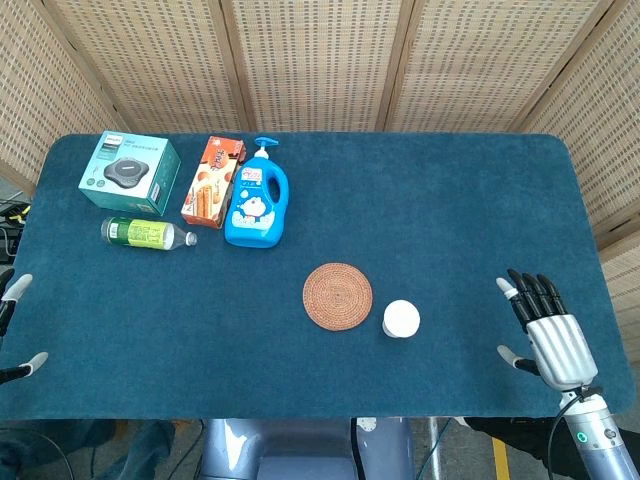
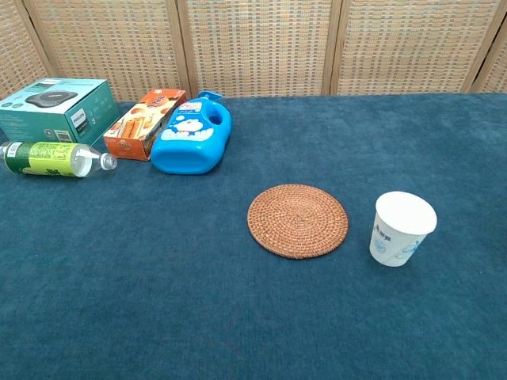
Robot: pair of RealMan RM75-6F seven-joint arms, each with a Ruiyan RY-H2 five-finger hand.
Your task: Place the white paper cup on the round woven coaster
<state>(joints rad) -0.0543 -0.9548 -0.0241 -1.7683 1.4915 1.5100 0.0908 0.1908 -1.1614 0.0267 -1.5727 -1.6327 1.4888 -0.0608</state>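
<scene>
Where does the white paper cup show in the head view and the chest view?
Head view: white paper cup low, right of centre, just right of the round woven coaster.
Chest view: cup at right, upright, apart from the coaster.
Shared landmark: the coaster, immediately to the cup's left.

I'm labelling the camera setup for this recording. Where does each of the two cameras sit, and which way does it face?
Head view: high above the near table edge, looking steeply down on the whole blue table; the right hand, open, shows at the right edge and fingertips of the left hand at the left edge.
Chest view: lower, looking forward across the table toward the woven screens; no part of the robot shows.
Both show the white paper cup beside the round woven coaster, not on it.
</scene>
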